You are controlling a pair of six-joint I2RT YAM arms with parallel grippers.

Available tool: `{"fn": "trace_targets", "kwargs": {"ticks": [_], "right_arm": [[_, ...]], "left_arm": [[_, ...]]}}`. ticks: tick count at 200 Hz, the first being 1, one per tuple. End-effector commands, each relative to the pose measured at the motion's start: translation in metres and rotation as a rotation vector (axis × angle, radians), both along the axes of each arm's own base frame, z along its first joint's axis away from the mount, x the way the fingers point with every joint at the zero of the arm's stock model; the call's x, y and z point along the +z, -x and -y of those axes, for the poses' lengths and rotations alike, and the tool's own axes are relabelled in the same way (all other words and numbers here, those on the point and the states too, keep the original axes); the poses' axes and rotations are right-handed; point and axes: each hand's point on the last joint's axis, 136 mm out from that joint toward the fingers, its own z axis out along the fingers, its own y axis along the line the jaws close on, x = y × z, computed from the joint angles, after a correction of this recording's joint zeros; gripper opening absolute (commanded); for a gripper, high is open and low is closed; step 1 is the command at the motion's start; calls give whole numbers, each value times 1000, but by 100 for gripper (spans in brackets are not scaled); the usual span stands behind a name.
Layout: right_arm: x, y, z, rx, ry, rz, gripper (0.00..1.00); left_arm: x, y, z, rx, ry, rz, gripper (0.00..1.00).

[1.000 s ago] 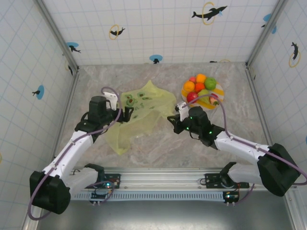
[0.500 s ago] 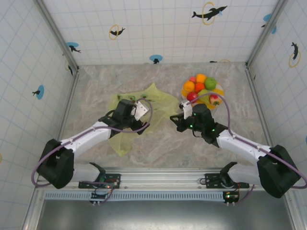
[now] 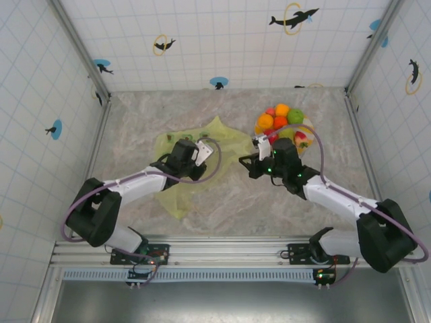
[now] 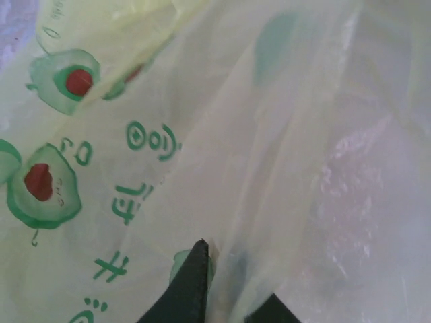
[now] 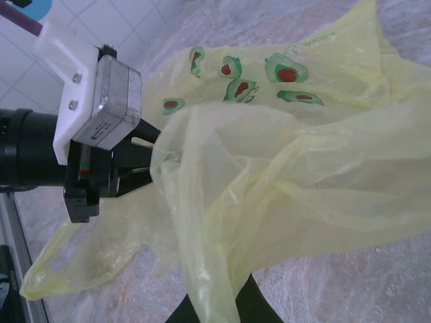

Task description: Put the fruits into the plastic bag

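Judging from the overhead view, nothing is bagged yet. The small orange, red and green toy fruits (image 3: pixel 279 118) sit heaped on the round yellow-and-white striped plate (image 3: pixel 308 128) at two o'clock on the grey marbled table (image 3: pixel 135 114). The thin translucent yellow-green plastic bag (image 3: pixel 222 134), printed with avocados, lies near the centre with no fruit visible in it. The left gripper (image 3: pixel 210 167) is over its middle and the right gripper (image 3: pixel 246 165) is at its three o'clock edge.

The left wrist view shows the dark fingertips (image 4: pixel 195 282) pinched together on a fold of film.

In the right wrist view, the right gripper (image 5: pixel 215 313) at six o'clock is clamped on a bunched edge. The left gripper (image 5: pixel 145 161) at nine o'clock bites another fold. A mouth seems to be forming between them, though the crumpling hides it. Spreading the bag and moving every fruit remain.
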Motion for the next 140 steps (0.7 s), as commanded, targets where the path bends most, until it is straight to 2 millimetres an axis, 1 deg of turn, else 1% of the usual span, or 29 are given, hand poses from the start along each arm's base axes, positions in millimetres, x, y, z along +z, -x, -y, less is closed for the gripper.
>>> {"fn": "trace_targets", "kwargs": {"ticks": [1, 6, 10, 19, 25, 33, 39, 42, 50, 58, 60, 72, 75, 90, 94, 105, 117, 126, 140], "right_arm": [[20, -32, 0, -43, 35, 42, 10], [20, -46, 6, -102, 67, 35, 15], [15, -55, 12, -154, 105, 11, 18], [16, -75, 24, -250, 157, -3, 29], [20, -84, 27, -287, 171, -15, 38], [27, -89, 26, -303, 163, -16, 48], [33, -88, 23, -301, 141, -5, 54], [36, -86, 22, -299, 128, 5, 63], [40, -79, 21, -297, 93, 32, 74], [41, -70, 24, -302, 68, 56, 81], [45, -68, 25, -305, 51, 75, 82], [40, -52, 36, -333, 20, 106, 91], [40, -47, 39, -339, 8, 114, 92], [24, -27, 53, -381, -36, 131, 99], [21, -23, 58, -396, -50, 137, 99], [5, -14, 70, -436, -58, 129, 100], [-8, -12, 81, -475, -48, 116, 100], [-15, -15, 88, -497, -48, 101, 100], [-22, -19, 86, -492, -89, 53, 100]], "left_arm": [[52, -18, 12, 95, 164, 64, 0], [59, -20, 11, 125, 195, 62, 0], [66, -22, 11, 156, 224, 60, 0], [80, -27, 7, 232, 282, 61, 0], [88, -30, 3, 291, 319, 58, 0], [96, -34, -2, 368, 356, 55, 0], [100, -37, -8, 426, 377, 48, 0], [101, -38, -10, 445, 380, 47, 0], [104, -39, -14, 512, 416, 23, 0], [106, -38, -15, 539, 437, 5, 0], [106, -38, -15, 543, 443, 1, 0], [108, -34, -13, 543, 471, -24, 0], [108, -33, -13, 544, 479, -28, 0], [110, -29, -10, 529, 513, -40, 0], [110, -29, -9, 525, 518, -43, 0], [108, -26, -8, 515, 522, -52, 0], [108, -24, -7, 507, 519, -57, 0], [108, -23, -8, 501, 512, -57, 0], [110, -22, -8, 489, 502, -50, 0]]}}
